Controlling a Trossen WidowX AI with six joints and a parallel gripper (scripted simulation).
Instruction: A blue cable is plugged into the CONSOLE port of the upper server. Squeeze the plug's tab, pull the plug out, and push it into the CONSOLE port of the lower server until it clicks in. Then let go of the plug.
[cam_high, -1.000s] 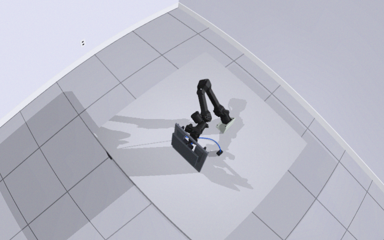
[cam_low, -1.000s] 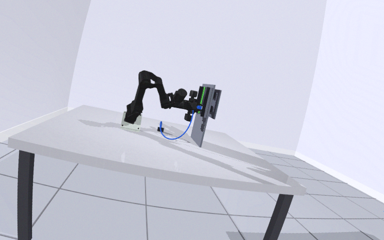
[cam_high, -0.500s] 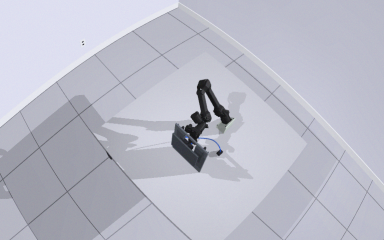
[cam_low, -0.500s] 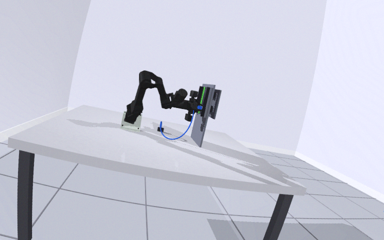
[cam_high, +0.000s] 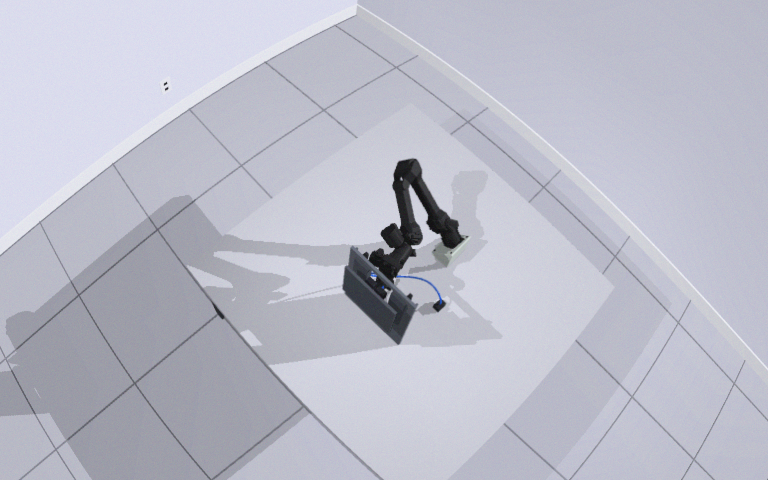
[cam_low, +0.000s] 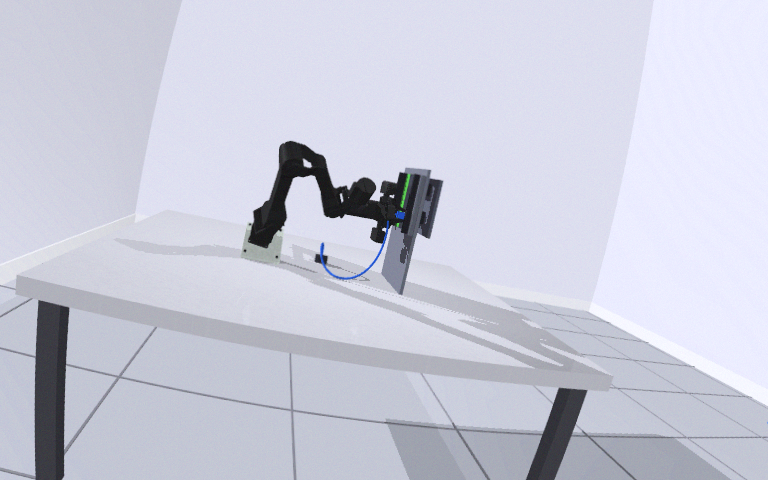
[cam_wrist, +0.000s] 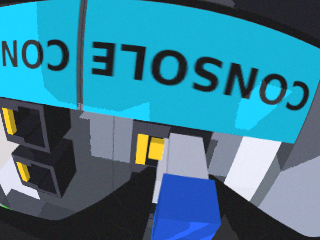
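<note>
The plug (cam_low: 400, 215) (cam_wrist: 186, 204) is located at the front of the upright panel assembly, clamped between the fingers of the gripper (cam_low: 399, 216) (cam_wrist: 178, 179). In the wrist view, the plug consists of a blue body with a pale grey front section. The front section points toward a port (cam_wrist: 149, 149) with yellow inner parts and overlaps one side of its opening; whether the plug is seated cannot be determined.

A cyan label (cam_wrist: 200, 75) marked CONSOLE, inverted in the wrist view, spans the area above the port. A second label, partly cut off by the frame, adjoins it. Two dark sockets (cam_wrist: 27, 125) (cam_wrist: 39, 172) with yellow inner parts are stacked to one side of the port.

The blue cable (cam_high: 421, 279) (cam_low: 346, 277) hangs from the plug in a curve and terminates at a small black block (cam_high: 438, 306) (cam_low: 319, 259) on the table (cam_high: 351, 396) (cam_low: 169, 283). The grey panel (cam_high: 368, 300) (cam_low: 398, 266) stands upright on the table. The black arm (cam_high: 403, 203) (cam_low: 277, 189) is bent and mounted on a pale green base plate (cam_high: 447, 260) (cam_low: 273, 255).
</note>
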